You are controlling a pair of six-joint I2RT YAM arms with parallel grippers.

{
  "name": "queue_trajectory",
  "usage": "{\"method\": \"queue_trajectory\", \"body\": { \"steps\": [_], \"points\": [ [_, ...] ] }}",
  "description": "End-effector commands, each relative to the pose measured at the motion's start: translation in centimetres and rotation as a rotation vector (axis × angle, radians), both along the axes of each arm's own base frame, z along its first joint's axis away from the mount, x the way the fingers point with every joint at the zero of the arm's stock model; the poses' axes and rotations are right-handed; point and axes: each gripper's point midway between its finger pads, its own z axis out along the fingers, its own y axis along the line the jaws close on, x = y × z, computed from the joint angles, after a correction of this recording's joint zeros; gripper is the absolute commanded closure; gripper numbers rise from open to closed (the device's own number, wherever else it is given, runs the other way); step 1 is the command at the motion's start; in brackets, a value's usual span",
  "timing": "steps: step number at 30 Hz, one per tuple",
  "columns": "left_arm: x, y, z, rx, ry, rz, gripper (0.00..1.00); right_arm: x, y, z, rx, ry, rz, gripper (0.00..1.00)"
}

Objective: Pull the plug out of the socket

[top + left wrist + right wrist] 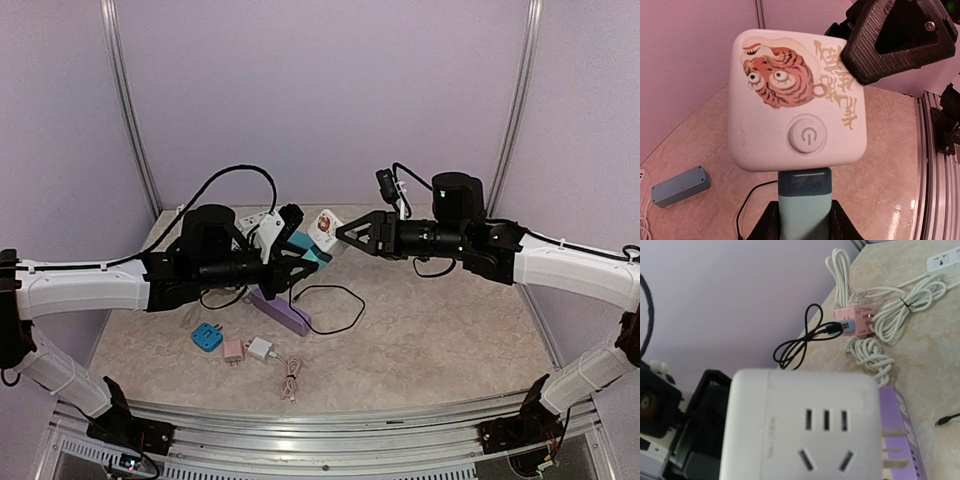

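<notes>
The socket is a white cube with a tiger picture and a power button, held up above the table. Its slotted face fills the right wrist view. The plug, teal with a dark blue end, sits in the cube's underside. My left gripper is shut on the plug, a finger on each side. My right gripper meets the cube from the right, and one of its fingers lies over the cube's top corner. Its other finger is hidden.
A purple power strip and a black cable lie under the grippers. Blue, pink and white adapters sit near the front left. White cords and a pink-blue adapter lie by the left wall.
</notes>
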Motion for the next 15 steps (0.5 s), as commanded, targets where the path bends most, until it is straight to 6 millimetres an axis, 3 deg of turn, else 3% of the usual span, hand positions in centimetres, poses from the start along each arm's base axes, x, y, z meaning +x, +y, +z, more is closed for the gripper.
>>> {"method": "queue_trajectory", "body": {
  "steps": [1, 4, 10, 15],
  "points": [
    [0.0, 3.4, -3.3, 0.096, 0.127, 0.098, 1.00, 5.9, -7.4, 3.0, -0.079, -0.208, -0.338, 1.00],
    [-0.4, 2.8, -2.1, 0.045, 0.148, 0.071, 0.97, 5.6, -7.1, 3.1, -0.074, -0.241, -0.309, 1.00],
    [-1.6, 2.0, 2.4, -0.102, 0.211, -0.041, 0.24, 3.5, -5.5, 6.0, 0.016, -0.338, -0.167, 1.00],
    [-2.4, 2.3, 4.9, -0.190, 0.275, -0.133, 0.02, 1.4, -4.6, 7.9, 0.090, -0.420, -0.047, 1.00]
  ]
}}
